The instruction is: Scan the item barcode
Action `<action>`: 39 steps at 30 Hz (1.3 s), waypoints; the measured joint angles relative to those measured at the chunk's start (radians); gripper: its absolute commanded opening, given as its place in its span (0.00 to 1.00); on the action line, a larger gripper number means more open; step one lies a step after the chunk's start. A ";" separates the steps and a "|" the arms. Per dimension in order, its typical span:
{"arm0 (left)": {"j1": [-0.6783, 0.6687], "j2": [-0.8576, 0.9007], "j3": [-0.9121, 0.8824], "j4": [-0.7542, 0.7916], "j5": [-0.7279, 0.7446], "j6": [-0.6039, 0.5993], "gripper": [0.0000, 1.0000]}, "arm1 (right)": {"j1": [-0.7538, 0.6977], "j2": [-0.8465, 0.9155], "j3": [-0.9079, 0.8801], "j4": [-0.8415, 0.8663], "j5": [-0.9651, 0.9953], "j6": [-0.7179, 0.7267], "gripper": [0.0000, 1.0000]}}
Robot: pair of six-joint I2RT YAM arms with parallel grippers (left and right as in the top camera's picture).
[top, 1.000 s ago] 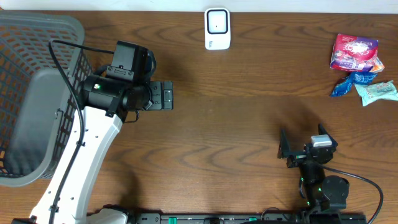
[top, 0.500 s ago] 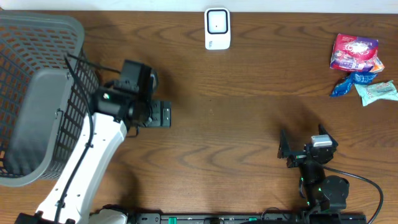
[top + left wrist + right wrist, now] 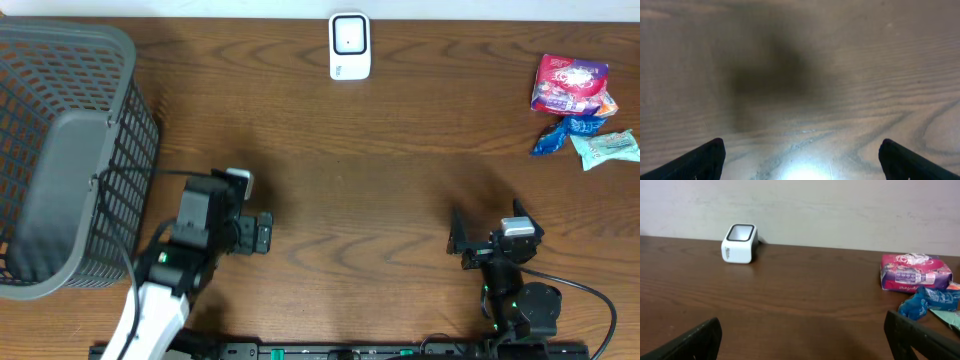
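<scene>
- Left gripper [image 3: 264,233]: jaws spread over bare counter [image 3: 380,180], beside the basket [image 3: 60,60].
- Right gripper [image 3: 487,230]: jaws spread, near the robot-side edge.
- Scanner [image 3: 350,45]: far edge.
- Packets [image 3: 570,85]: far right corner.

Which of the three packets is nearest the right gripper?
The blue packet, crumpled, in front of the pink packet and beside the pale green packet.

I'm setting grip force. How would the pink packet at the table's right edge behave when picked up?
The pink packet looks like soft plastic wrap with a crimped top, so it probably flexes rather than stays stiff. Its glossy film may be slippery. It lies flat and blocky, so rolling seems unlikely.
</scene>
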 measured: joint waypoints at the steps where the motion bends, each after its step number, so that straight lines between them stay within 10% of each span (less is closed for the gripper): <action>1: 0.000 -0.041 -0.029 0.021 0.000 0.004 0.98 | 0.000 0.000 0.000 0.000 0.000 0.000 0.99; 39: 0.156 -0.909 -0.581 0.502 -0.008 0.010 0.98 | 0.000 0.000 0.000 0.000 0.001 0.000 0.99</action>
